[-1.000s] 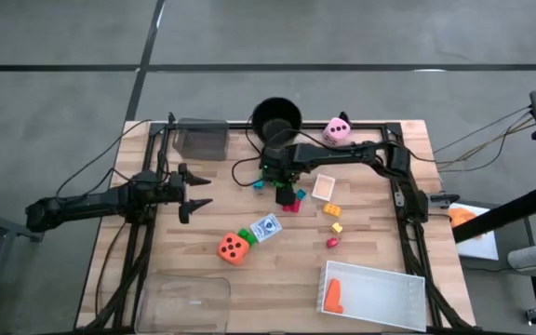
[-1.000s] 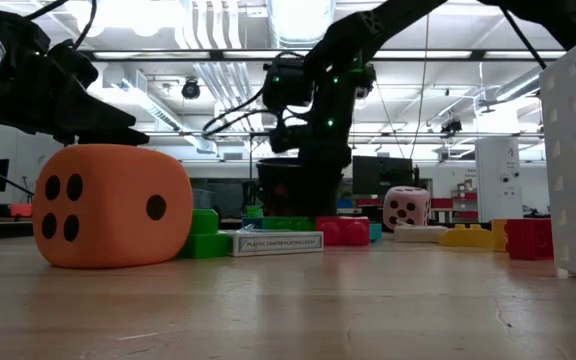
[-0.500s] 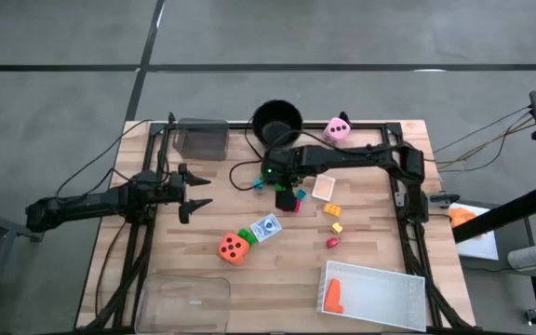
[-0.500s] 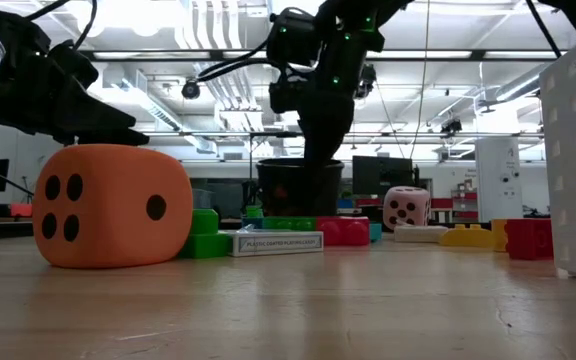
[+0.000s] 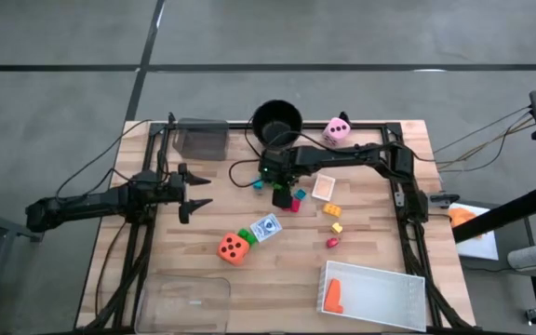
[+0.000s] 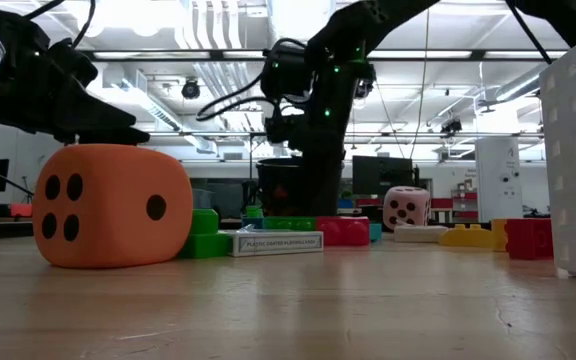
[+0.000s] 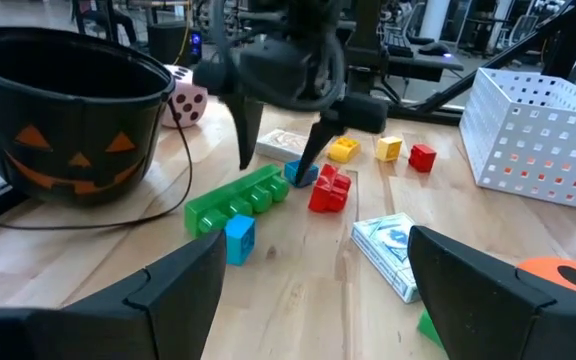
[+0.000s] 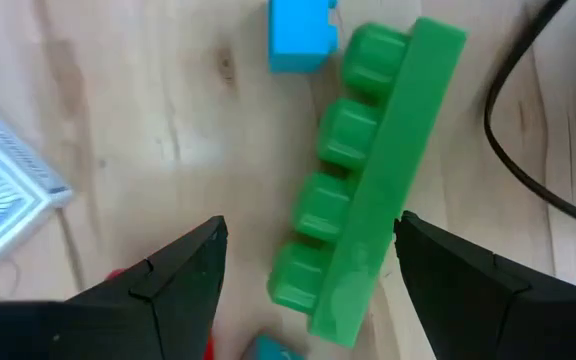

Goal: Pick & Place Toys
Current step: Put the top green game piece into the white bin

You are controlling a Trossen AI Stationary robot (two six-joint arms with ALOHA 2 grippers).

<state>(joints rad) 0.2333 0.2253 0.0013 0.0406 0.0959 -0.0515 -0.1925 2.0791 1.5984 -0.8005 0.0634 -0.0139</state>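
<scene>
R gripper (image 8: 303,262) open over green brick (image 8: 373,180)

Light: we see bright ceiling strips (image 6: 218,25) glaring in the low view.
Shadows: soft and short beneath the orange die (image 6: 115,205).
Focus: our right wrist view shows the green brick (image 8: 373,180) fairly sharply.
Top view: we find the table (image 5: 203,270) evenly lit.

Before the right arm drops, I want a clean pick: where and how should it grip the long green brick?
Probably mid-length, from straight above, fingers across its narrow width. The green brick lies on its side, studs facing sideways in one row, so its long flat faces suit the open right gripper already straddling it. Mind the blue brick near one end.
</scene>
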